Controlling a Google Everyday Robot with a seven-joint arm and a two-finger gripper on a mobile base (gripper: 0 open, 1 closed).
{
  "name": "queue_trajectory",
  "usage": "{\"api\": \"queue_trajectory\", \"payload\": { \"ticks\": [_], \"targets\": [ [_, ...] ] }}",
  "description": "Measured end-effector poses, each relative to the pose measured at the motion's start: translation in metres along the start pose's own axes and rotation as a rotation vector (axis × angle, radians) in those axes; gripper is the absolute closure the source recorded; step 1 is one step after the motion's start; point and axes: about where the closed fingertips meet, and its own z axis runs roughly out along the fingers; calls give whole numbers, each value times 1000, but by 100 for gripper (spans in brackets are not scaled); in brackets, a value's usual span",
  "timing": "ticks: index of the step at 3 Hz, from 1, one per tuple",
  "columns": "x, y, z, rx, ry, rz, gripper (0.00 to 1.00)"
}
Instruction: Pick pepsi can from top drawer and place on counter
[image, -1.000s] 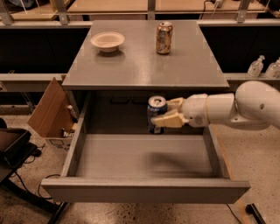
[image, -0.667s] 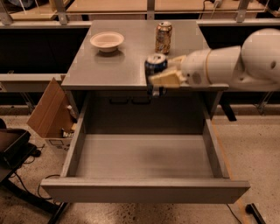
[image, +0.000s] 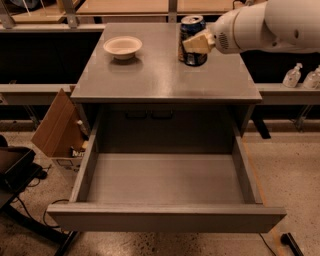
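Observation:
My gripper is shut on the pepsi can, a dark blue can with a silver top. It holds the can upright over the front right part of the counter, the can's bottom well above the surface. The white arm reaches in from the right. The top drawer is pulled fully open below, and its grey floor is bare. The gold-brown can is hidden behind the pepsi can and my fingers.
A cream bowl sits on the counter's back left. An open cardboard box leans left of the cabinet. Plastic bottles stand on a low shelf at the right. A dark object lies on the floor at the left.
My gripper has lifted the pepsi can out of the drawer, up past the counter's front edge and back over the counter's front right part.

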Motion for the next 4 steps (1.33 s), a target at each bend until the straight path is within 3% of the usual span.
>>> {"api": "queue_trajectory", "payload": {
  "ticks": [1, 2, 3, 4],
  "targets": [
    [24, -36, 2, 107, 45, 97, 100],
    [71, -54, -1, 173, 50, 204, 100],
    [164, -66, 3, 221, 20, 359, 98],
    [158, -67, 0, 221, 20, 359, 77]
  ]
}}
